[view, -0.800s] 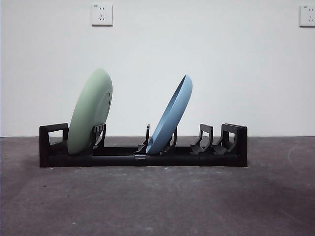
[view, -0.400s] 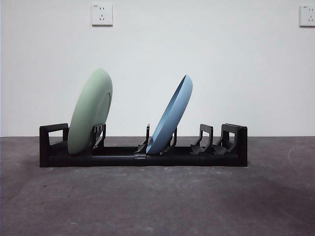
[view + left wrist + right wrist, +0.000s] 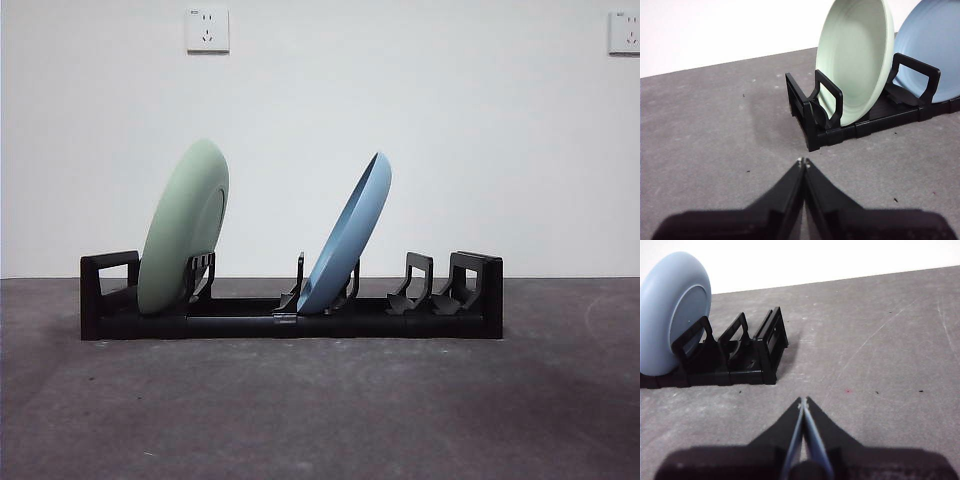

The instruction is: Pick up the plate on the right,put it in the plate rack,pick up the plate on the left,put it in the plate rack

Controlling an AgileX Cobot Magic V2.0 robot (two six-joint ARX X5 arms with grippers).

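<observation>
The black plate rack (image 3: pixel 290 322) stands across the grey table. A pale green plate (image 3: pixel 184 226) leans upright in its left slots, and a light blue plate (image 3: pixel 347 237) leans in the middle slots. The left wrist view shows the green plate (image 3: pixel 856 60) in the plate rack (image 3: pixel 812 120), with the blue plate (image 3: pixel 932 47) behind it. My left gripper (image 3: pixel 803 162) is shut and empty, back from the rack's end. The right wrist view shows the blue plate (image 3: pixel 671 307) in the plate rack (image 3: pixel 747 357). My right gripper (image 3: pixel 802 401) is shut and empty, back from that end. Neither arm shows in the front view.
Two empty prong pairs (image 3: pixel 420 283) stand at the rack's right end. The table (image 3: pixel 320 410) is dark grey and scuffed. A white wall with two sockets (image 3: pixel 207 29) rises behind it.
</observation>
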